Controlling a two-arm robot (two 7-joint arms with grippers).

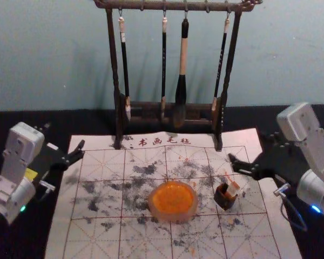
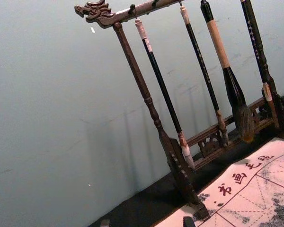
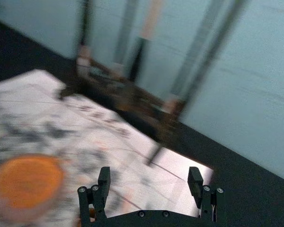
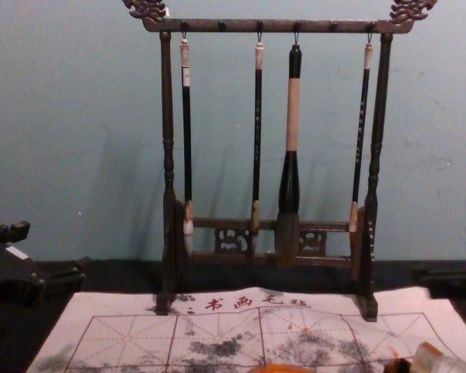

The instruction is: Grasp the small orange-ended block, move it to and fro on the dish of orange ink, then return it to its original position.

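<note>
Currently, the right gripper (image 3: pixel 149 182) stands wide open and empty — nearer the block (image 1: pixel 233 189), which leans in a dark pot (image 1: pixel 224 200), robotward of it. Left gripper (spread, idle) waits beyond the mat's (image 1: pixel 97 237) left edge.

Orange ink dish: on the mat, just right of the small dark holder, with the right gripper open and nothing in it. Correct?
Wrong side: the head view shows the orange ink dish to the left of the small dark holder. It does sit on the mat, and the right gripper is open with nothing in it.
</note>
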